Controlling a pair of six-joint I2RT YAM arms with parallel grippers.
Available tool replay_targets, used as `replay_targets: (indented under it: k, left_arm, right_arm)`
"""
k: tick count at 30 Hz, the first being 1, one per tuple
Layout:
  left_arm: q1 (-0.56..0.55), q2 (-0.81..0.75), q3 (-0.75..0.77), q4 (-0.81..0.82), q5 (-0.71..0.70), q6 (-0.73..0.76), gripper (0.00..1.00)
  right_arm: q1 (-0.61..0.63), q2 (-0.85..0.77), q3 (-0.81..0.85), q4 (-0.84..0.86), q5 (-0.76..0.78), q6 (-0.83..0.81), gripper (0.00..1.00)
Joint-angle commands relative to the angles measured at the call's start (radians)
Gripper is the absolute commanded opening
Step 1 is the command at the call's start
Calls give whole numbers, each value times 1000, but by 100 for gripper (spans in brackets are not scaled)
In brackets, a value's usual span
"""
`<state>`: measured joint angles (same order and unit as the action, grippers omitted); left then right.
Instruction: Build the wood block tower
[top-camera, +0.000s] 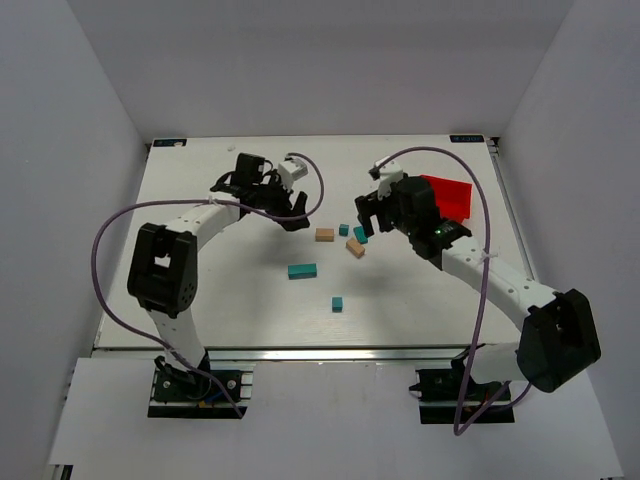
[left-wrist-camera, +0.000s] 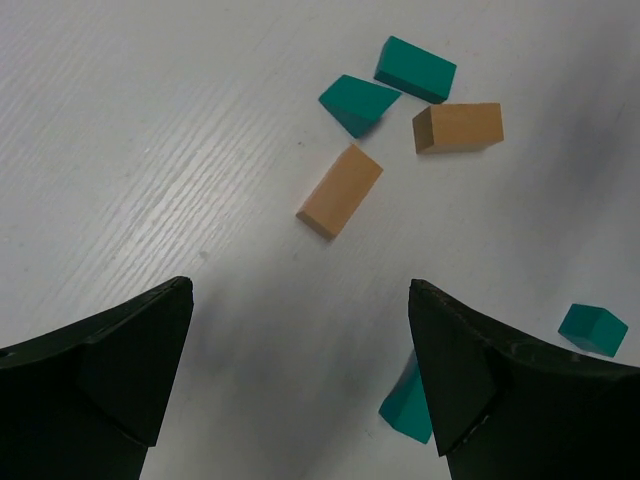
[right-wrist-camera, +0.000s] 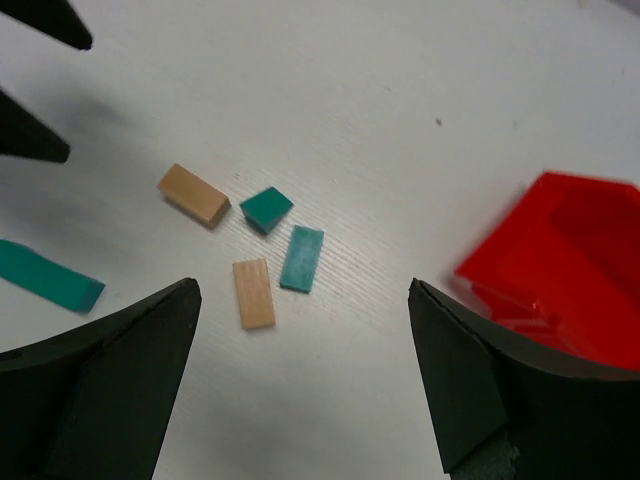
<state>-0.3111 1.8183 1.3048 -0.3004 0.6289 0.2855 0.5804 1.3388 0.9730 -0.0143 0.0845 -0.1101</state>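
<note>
Teal and tan wood blocks lie flat on the white desk (top-camera: 200, 290). None sits on another, so no tower stands yet. Four blocks are close together near the middle: a tan block (top-camera: 324, 235), a little teal cube (top-camera: 343, 229), a teal block (top-camera: 360, 235) and a second tan block (top-camera: 355, 249). A long teal block (top-camera: 302, 270) and a small teal block (top-camera: 338, 303) lie nearer the front edge, apart from the rest. The left tool (left-wrist-camera: 300, 290) is spread wide and holds nothing. The right tool (right-wrist-camera: 302, 290) is spread wide too, with nothing in it. A red bin (top-camera: 450, 193) sits beside the right tool.
</note>
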Motion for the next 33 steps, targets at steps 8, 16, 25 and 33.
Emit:
replay_targets:
  k: [8, 16, 25, 33]
  left_arm:
    - [-158, 168, 238, -227, -100, 233, 91]
    - [-230, 306, 324, -318, -222, 331, 89]
    - [-263, 337, 333, -313, -270, 342, 50]
    - [-264, 210, 292, -213, -247, 287, 7]
  right_arm:
    - [-139, -15, 4, -141, -57, 233, 89]
    - [-192, -44, -31, -122, -147, 217, 89]
    - [-228, -32, -30, -130, -184, 219, 89]
    - [-243, -30, -8, -145, -244, 253, 89]
